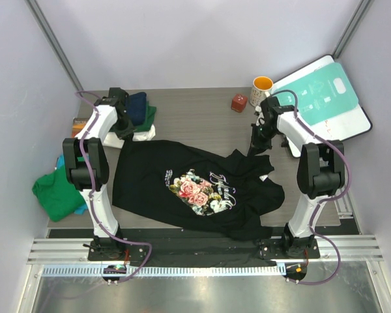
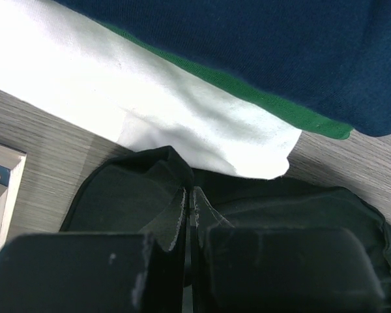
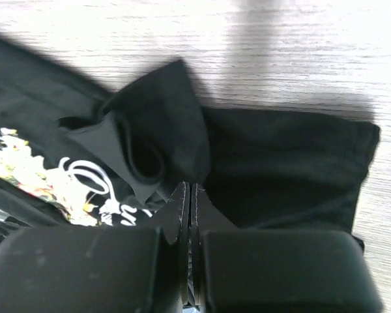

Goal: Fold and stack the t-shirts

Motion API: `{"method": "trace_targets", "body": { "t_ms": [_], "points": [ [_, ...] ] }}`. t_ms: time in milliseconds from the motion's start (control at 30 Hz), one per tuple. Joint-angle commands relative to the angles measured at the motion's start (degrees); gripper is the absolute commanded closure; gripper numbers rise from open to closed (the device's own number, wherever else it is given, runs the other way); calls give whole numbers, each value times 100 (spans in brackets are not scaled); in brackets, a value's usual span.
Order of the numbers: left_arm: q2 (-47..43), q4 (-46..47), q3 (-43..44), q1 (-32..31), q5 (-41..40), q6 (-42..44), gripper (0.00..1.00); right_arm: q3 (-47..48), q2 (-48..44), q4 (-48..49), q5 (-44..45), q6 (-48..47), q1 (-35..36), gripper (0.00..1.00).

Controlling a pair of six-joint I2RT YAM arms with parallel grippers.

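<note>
While both tools pinch the far edge of the black t-shirt (image 1: 150,182), the step in hand seems to be spreading this shirt flat. The left tool (image 2: 189,195) is fully closed. A small ridge of black cloth rises between its tips, so I judge that it has hold of the shirt's corner. The right tool (image 3: 190,189) is closed as well, on a peak of black cloth that stands up just in front of it. Beside this peak is a rolled fold which may be a sleeve or the collar; I cannot tell which. The shirt lies spread on the desk (image 1: 195,111), on the near side of both tools and between them, with its rose print (image 1: 195,190) facing up.

The next move, in my judgement, calls for opening the right tool and taking a new hold with it to spread the shirt flatter. The cloth is thin, limp and matte. The part at the right tool is bunched, so it may need a little pull outward.

Just beyond the left tool is a folded pile. A navy t-shirt (image 2: 280,45) of soft knit is on top, a green t-shirt (image 2: 247,91) shows as a thin edge under it, and smooth white cloth (image 2: 150,111) is at the bottom, its edge meeting the black shirt. The desk has a grey wood grain.
</note>
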Motion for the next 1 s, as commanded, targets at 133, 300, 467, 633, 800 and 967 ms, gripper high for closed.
{"method": "trace_targets", "body": {
  "t_ms": [133,300,467,633,800,967],
  "points": [
    [-74,73,6,-15,65,64,100,576,-678,279,300,182,25,99],
    [-399,82,155,-6,-6,-76,100,1365,-669,279,773,243,17,99],
    [-593,108,576,-6,3,-419,100,2290,-477,296,1127,112,17,99],
    [-514,21,980,-15,65,-551,100,2871,-230,235,1188,217,-19,99],
    [-531,-120,920,-15,-6,-437,100,2197,-160,-220,987,393,-19,99],
    [-567,-85,700,-15,-15,-358,100,650,-80,-565,705,533,60,99]
  ]
}}
